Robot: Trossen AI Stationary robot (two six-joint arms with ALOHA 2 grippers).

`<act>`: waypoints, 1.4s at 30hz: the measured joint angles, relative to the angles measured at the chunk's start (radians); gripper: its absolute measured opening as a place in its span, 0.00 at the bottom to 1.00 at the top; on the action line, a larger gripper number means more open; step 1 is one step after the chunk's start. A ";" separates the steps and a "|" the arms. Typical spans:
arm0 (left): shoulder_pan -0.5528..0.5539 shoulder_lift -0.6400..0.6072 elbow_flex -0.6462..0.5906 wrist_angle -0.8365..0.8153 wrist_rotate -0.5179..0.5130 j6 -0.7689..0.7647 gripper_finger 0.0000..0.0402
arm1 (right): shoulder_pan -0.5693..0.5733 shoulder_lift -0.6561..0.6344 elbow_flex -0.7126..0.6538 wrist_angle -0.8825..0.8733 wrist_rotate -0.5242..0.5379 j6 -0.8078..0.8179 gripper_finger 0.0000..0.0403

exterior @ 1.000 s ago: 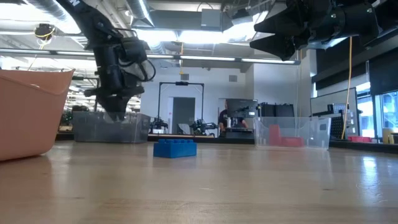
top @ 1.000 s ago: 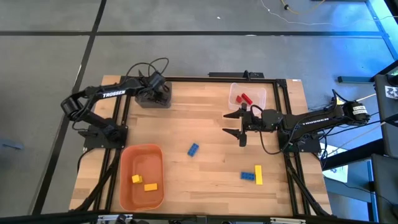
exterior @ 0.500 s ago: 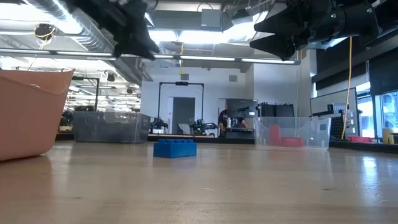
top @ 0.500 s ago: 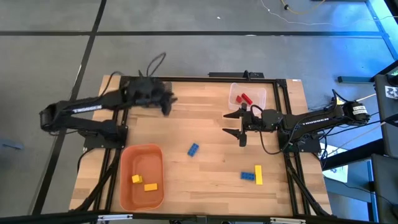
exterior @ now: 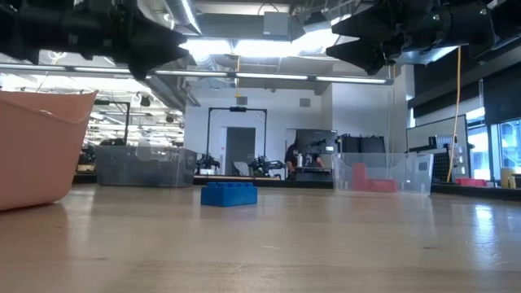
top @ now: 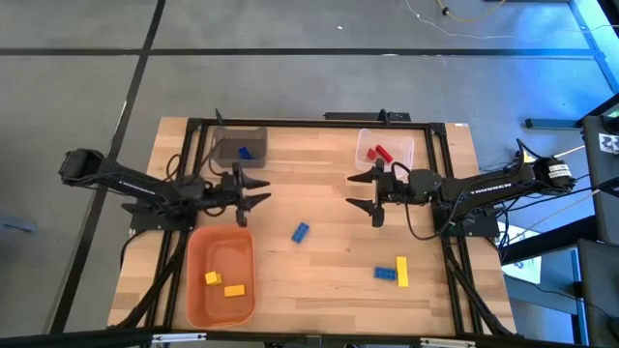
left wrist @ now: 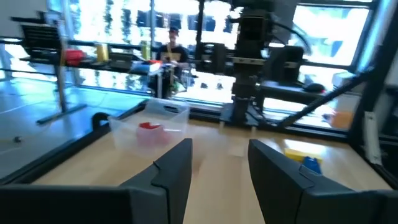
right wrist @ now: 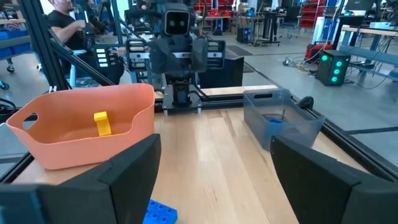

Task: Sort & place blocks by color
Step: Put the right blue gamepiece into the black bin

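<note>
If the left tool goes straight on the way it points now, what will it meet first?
Probably the right tool. The left tool points across the table toward it, jaws open and empty. The bare wood between them looks free; their heights are unclear.

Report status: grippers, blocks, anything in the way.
Left gripper open, empty, above orange bin. Right gripper open, empty, waiting by clear bin. A blue block mid-table, nothing blocking it.

Legible text: TROSSEN on right arm in high view. Bins, blocks, counter [top: 319, 208]: no readable label, brand or no. Black-and-white marker tag [top: 610, 143] at right edge of high view: pattern only, no chars. Background room signs: too blurred to read.
</note>
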 joint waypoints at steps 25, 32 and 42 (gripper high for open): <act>-0.001 -0.021 -0.019 0.049 0.081 -0.001 0.37 | 0.435 0.077 0.431 -1.135 0.166 0.749 0.75; -0.001 -0.021 -0.019 0.049 0.081 -0.002 0.37 | 0.665 0.216 0.463 -1.285 0.114 1.215 0.75; 0.000 -0.021 -0.019 0.049 0.074 0.000 0.37 | 0.753 0.477 0.524 -1.225 0.138 0.963 0.75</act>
